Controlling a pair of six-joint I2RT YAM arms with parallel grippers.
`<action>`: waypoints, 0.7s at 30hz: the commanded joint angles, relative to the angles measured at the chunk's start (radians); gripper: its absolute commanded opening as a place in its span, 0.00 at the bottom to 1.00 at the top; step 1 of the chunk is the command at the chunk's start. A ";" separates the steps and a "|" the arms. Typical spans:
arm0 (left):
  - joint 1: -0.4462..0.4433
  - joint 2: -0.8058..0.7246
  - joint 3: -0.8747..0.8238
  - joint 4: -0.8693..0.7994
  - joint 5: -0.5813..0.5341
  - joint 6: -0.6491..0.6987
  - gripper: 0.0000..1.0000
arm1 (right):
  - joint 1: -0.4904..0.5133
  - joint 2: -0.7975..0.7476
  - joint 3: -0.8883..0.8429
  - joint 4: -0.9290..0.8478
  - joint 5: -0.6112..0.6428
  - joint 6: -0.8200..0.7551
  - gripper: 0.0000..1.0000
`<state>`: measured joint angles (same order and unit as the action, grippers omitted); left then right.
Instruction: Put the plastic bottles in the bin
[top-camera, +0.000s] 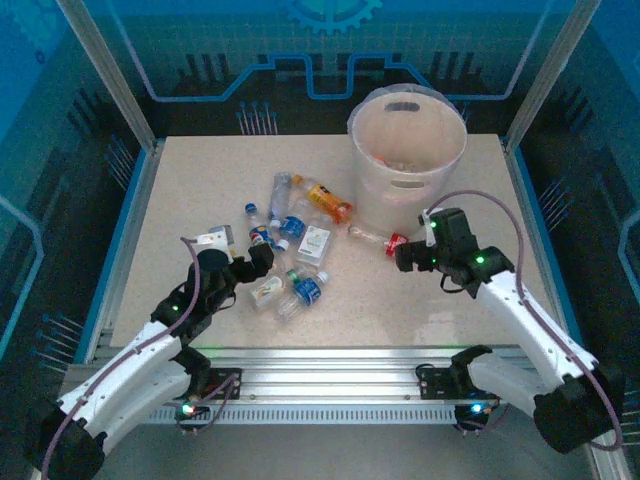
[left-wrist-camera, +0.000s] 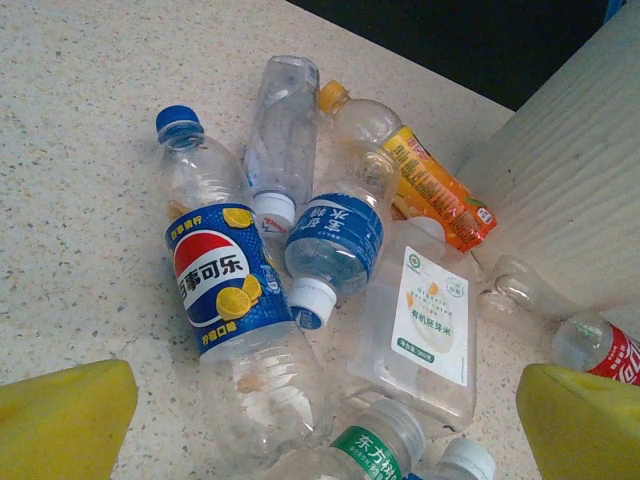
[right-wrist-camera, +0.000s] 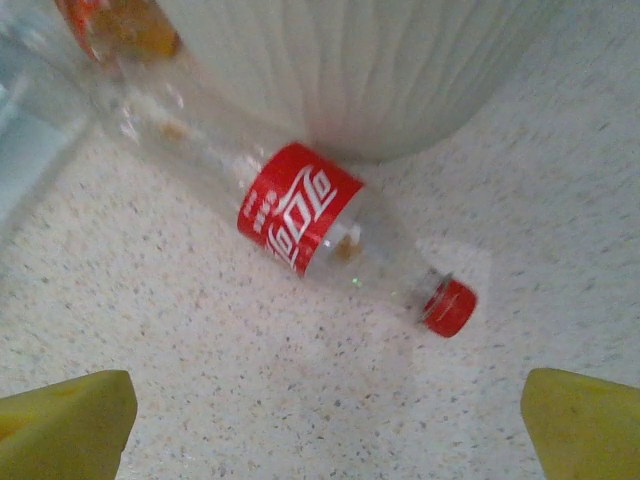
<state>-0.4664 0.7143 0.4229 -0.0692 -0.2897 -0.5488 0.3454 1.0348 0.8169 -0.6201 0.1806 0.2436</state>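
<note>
Yellow finger pads (left-wrist-camera: 65, 415) fill the lower corners of the left wrist view, spread wide apart with nothing clamped between them. The left gripper (top-camera: 262, 258) hangs open over the lower edge of a heap of plastic bottles (top-camera: 290, 235) lying left of centre on the speckled table (top-camera: 200, 180). In that heap a Pepsi bottle (left-wrist-camera: 215, 275) with a blue cap lies at centre left. A blue-labelled bottle (left-wrist-camera: 335, 240) with a white cap rests against it, and a bare clear bottle (left-wrist-camera: 282, 130) lies above them. An orange-labelled bottle (left-wrist-camera: 435, 190) slants toward the upper right. A flat bottle with a white label (left-wrist-camera: 425, 320) lies at lower right, and a green-labelled bottle (left-wrist-camera: 370, 450) shows at the bottom edge. The bin (top-camera: 407, 150) stands upright at the upper right of the overhead frame, just beside the heap, and its ribbed wall fills the right side of the left wrist view. The right gripper (top-camera: 405, 255) is also fully open and holds nothing. It hovers above a red-labelled Coca-Cola bottle (right-wrist-camera: 300, 205), which lies on its side at the centre of the right wrist view, right beside the foot of the bin, with its red cap pointing to the lower right.
</note>
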 joint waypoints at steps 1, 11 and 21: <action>0.006 0.004 -0.004 0.028 0.021 -0.001 0.99 | -0.030 0.057 -0.032 0.118 -0.078 -0.003 1.00; 0.006 0.005 -0.005 0.018 0.024 -0.005 0.99 | -0.136 0.242 -0.053 0.270 -0.150 -0.012 1.00; 0.006 0.024 -0.004 0.028 0.026 -0.002 0.99 | -0.235 0.332 -0.049 0.327 -0.227 0.014 1.00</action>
<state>-0.4664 0.7349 0.4229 -0.0692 -0.2790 -0.5503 0.1287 1.3544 0.7624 -0.3275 -0.0040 0.2474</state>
